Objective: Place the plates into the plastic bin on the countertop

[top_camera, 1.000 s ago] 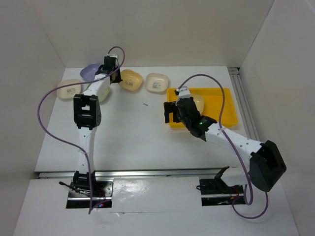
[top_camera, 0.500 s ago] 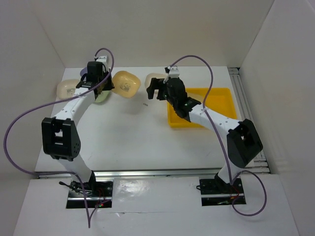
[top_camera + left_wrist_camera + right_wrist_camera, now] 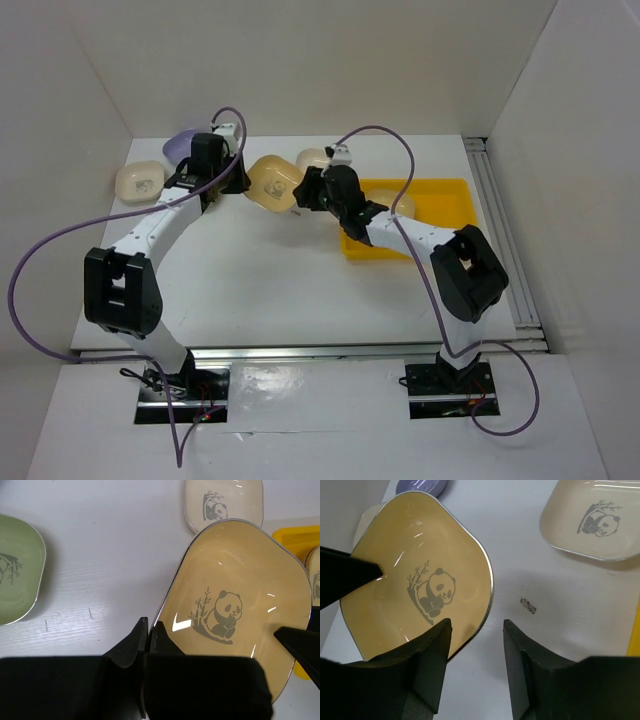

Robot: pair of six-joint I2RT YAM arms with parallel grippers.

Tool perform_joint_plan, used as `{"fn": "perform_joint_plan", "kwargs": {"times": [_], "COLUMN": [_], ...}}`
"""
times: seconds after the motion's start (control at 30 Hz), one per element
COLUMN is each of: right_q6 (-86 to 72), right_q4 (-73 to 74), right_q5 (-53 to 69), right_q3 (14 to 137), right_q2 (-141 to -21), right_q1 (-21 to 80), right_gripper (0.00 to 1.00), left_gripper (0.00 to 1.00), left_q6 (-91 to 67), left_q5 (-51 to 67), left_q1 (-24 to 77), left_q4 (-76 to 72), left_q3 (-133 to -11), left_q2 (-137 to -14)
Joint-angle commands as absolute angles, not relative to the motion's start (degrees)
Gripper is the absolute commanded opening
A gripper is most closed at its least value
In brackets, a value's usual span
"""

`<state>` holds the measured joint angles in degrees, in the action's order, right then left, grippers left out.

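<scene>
A yellow plate (image 3: 270,181) with a panda mark hangs tilted above the countertop (image 3: 260,275), left of the yellow plastic bin (image 3: 452,228). My left gripper (image 3: 148,629) is shut on its near rim; the plate (image 3: 240,595) takes up the right part of that wrist view. My right gripper (image 3: 476,625) is open, its fingers straddling the opposite rim of the same plate (image 3: 415,570), one over the inside, one outside, with a gap showing. In the top view the right gripper (image 3: 306,190) meets the plate from the right. A cream plate (image 3: 402,205) lies in the bin.
A cream plate (image 3: 315,158) (image 3: 595,525) lies just behind the held one. A lavender plate (image 3: 180,146) and another cream plate (image 3: 140,180) sit at the back left; a green plate (image 3: 12,580) lies under the left arm. A metal rail (image 3: 495,230) runs along the right.
The left gripper carried the yellow plate rightward toward the middle. The right arm swung left from the bin to the plate, and its jaws narrowed around the rim.
</scene>
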<state>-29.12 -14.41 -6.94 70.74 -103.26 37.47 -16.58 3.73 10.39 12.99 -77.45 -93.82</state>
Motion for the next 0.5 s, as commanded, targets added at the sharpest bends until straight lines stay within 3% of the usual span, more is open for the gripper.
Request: {"fn": "perform_joint_plan", "kwargs": {"times": [0.0,0.03,0.13,0.17,0.23,0.27,0.3,0.33,0.4,0.47], "right_q6": [-31.03,-31.63,-31.64,-32.25,-32.26,-32.26,-32.26,-32.95,-32.96,-32.96], "right_q4": [-18.19,-18.19,-14.95,-13.72,-11.18,-10.55,-9.85,-8.45,-7.48,-5.64], "right_q5": [-6.16,-5.54,-4.66,-5.18,-6.32,-7.11,-7.12,-7.12,-7.12,-8.86], "right_q3": [72.60,73.21,75.57,76.19,77.25,77.26,77.26,78.04,78.57,79.10], "right_q2": [-104.41,-105.02,-106.17,-106.17,-106.17,-106.17,-106.17,-106.17,-106.17,-105.48], "right_q1": [37.79,37.79,37.79,37.79,37.79,37.79,37.27,37.27,36.65,36.65], "right_gripper": [0.52,0.48,0.23,0.17,0.15,0.15,0.11,0.00,0.00,0.00], "left_gripper": [0.00,0.00,0.00,0.08,0.08,0.03,0.00,0.00,0.00,0.19], "left_q6": [-18.90,-18.90,-19.60,-19.60,-19.60,-18.99,-18.98,-18.98,-18.98,-18.20], "left_q5": [7.99,9.83,13.26,13.88,13.89,13.89,14.84,15.55,17.31,19.14], "left_q1": [10.46,10.98,11.51,12.04,12.65,12.66,12.66,12.66,13.18,13.18], "left_q4": [10.81,10.81,10.81,10.81,10.81,10.81,10.29,10.28,9.58,9.05], "left_q3": [-77.17,-77.17,-77.17,-77.17,-77.17,-77.17,-77.17,-77.17,-77.17,-77.17], "left_q2": [-89.30,-89.30,-89.30,-89.30,-88.77,-88.77,-88.77,-88.16,-87.63,-87.02]}}
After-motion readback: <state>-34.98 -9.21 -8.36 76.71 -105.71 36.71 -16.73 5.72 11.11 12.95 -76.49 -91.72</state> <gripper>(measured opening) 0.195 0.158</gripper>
